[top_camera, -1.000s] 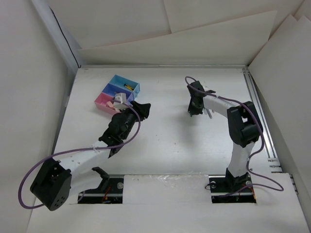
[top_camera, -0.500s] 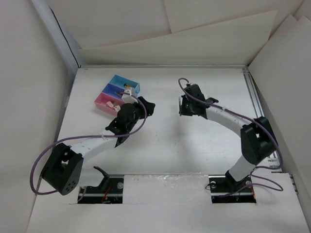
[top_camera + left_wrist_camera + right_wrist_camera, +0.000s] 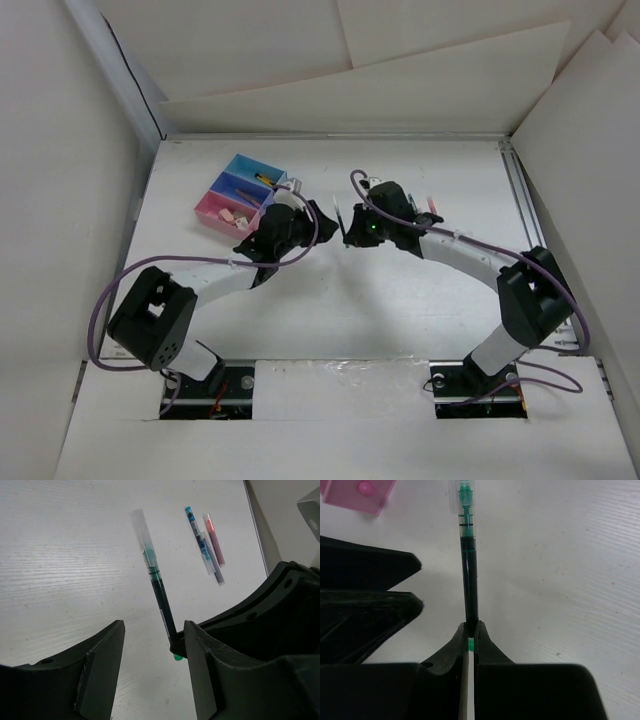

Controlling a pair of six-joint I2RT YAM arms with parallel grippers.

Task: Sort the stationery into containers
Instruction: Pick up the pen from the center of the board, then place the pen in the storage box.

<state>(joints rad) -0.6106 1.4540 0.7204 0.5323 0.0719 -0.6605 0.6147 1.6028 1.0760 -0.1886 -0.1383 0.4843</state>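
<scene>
Firmly, the R gripper (image 3: 471,626) pinches the tail end of a green pen (image 3: 468,570), jaws nearly closed on it, w/ the clear cap pointing toward the pink bin (image 3: 357,495). The L gripper (image 3: 154,630) sits wide, gripping nothing, w/ the pen's held end just beside one of its fingers. Further out on the desk (image 3: 60,555), a blue pen (image 3: 196,530) & a pink pen (image 3: 214,537) lie side by side. The three joined containers (image 3: 240,190) sit far L, near the L arm.

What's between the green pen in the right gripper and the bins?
The open left gripper sits between the green pen, pinched in the right gripper, and the bins. Nothing else visible in the way.
</scene>
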